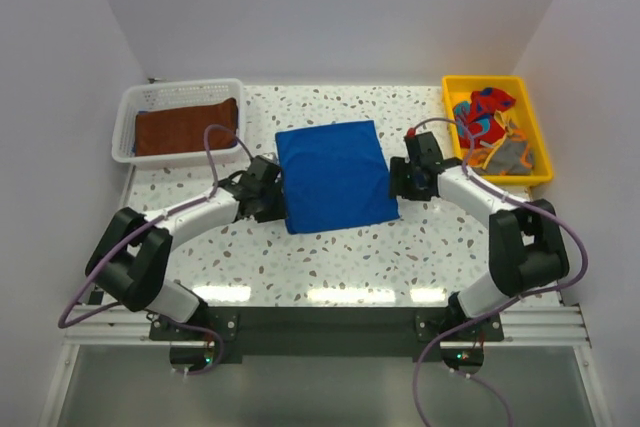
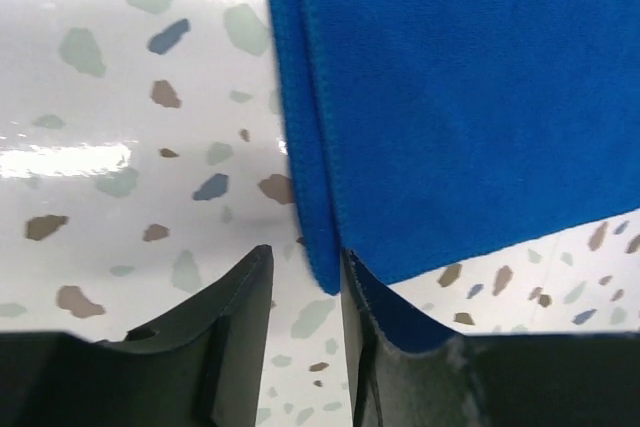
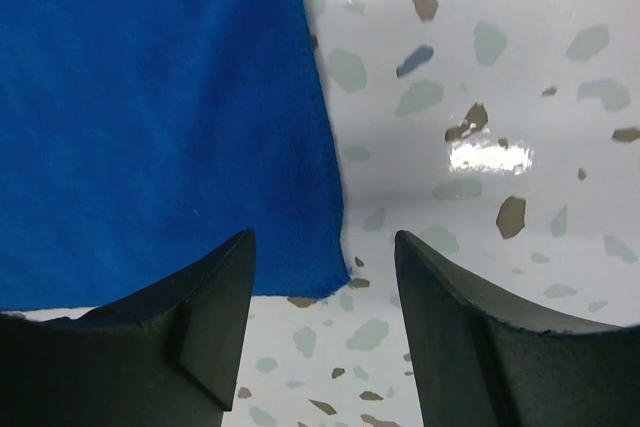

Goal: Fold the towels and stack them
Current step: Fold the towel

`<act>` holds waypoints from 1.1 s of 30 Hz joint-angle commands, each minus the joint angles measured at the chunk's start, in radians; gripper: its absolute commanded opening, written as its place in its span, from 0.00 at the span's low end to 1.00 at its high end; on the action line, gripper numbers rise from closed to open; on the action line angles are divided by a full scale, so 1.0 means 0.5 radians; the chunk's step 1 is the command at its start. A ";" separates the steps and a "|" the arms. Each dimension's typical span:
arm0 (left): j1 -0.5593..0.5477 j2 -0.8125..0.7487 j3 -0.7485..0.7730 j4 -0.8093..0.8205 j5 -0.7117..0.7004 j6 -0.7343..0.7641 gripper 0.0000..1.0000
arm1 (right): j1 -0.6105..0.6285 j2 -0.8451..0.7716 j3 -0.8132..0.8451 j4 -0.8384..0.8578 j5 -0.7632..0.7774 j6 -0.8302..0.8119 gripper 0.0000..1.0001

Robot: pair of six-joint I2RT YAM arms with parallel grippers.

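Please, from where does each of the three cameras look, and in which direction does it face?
Top external: above and behind the bases, looking down on the table; left arm and right arm show whole, left gripper and right gripper flanking the blue towel.
Left wrist: on that wrist, looking down along its fingers at the towel's edge lying between them.
Right wrist: on that wrist, looking down past its fingers at the towel's corner.
Shared: both wrist views show the same blue towel on the speckled table.
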 commanded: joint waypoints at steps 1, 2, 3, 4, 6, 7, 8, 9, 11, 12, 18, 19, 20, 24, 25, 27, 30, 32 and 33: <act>-0.065 -0.054 0.031 0.175 0.030 -0.129 0.36 | -0.003 -0.128 -0.101 0.122 -0.072 0.073 0.61; -0.090 -0.045 0.034 0.181 0.037 -0.138 0.36 | -0.003 -0.149 -0.126 0.138 -0.072 0.079 0.61; -0.099 -0.024 0.037 0.184 0.034 -0.154 0.34 | -0.006 -0.159 -0.165 0.141 -0.072 0.083 0.61; -0.108 -0.015 0.041 0.178 0.031 -0.157 0.34 | -0.003 -0.168 -0.184 0.144 -0.072 0.086 0.61; -0.133 0.016 0.044 0.151 0.003 -0.172 0.34 | -0.006 -0.192 -0.224 0.159 -0.072 0.086 0.61; -0.139 0.025 0.041 0.139 0.000 -0.178 0.34 | -0.006 -0.199 -0.230 0.159 -0.072 0.086 0.61; -0.151 0.047 0.041 0.123 0.000 -0.184 0.34 | -0.003 -0.208 -0.242 0.156 -0.072 0.086 0.61; -0.154 0.053 0.038 0.102 -0.003 -0.188 0.33 | -0.003 -0.211 -0.245 0.159 -0.072 0.086 0.61; -0.176 0.068 0.031 0.092 -0.009 -0.197 0.32 | -0.006 -0.217 -0.252 0.168 -0.072 0.083 0.61; -0.188 0.071 0.031 0.089 -0.015 -0.206 0.31 | -0.006 -0.214 -0.252 0.171 -0.072 0.086 0.61; -0.234 0.136 0.068 0.049 -0.031 -0.212 0.25 | -0.003 -0.196 -0.252 0.184 -0.069 0.083 0.61; -0.240 0.145 0.068 0.043 -0.031 -0.215 0.24 | -0.006 -0.199 -0.255 0.190 -0.072 0.083 0.61; -0.246 0.157 0.071 0.034 -0.031 -0.224 0.24 | -0.006 -0.199 -0.258 0.187 -0.112 0.083 0.61; -0.268 0.160 0.087 -0.061 -0.116 -0.237 0.27 | -0.006 -0.199 -0.261 0.190 -0.118 0.079 0.61; -0.271 0.157 0.087 -0.076 -0.135 -0.243 0.28 | -0.006 -0.193 -0.261 0.196 -0.118 0.079 0.61; -0.274 0.148 0.090 -0.113 -0.178 -0.243 0.30 | 0.000 -0.189 -0.261 0.199 -0.121 0.079 0.61; -0.274 0.151 0.093 -0.125 -0.200 -0.243 0.33 | -0.006 -0.174 -0.267 0.202 -0.121 0.083 0.60; -0.277 0.157 0.096 -0.113 -0.190 -0.243 0.30 | -0.003 -0.165 -0.270 0.202 -0.121 0.083 0.60; -0.274 0.157 0.093 -0.107 -0.190 -0.243 0.29 | -0.006 -0.162 -0.270 0.205 -0.121 0.079 0.59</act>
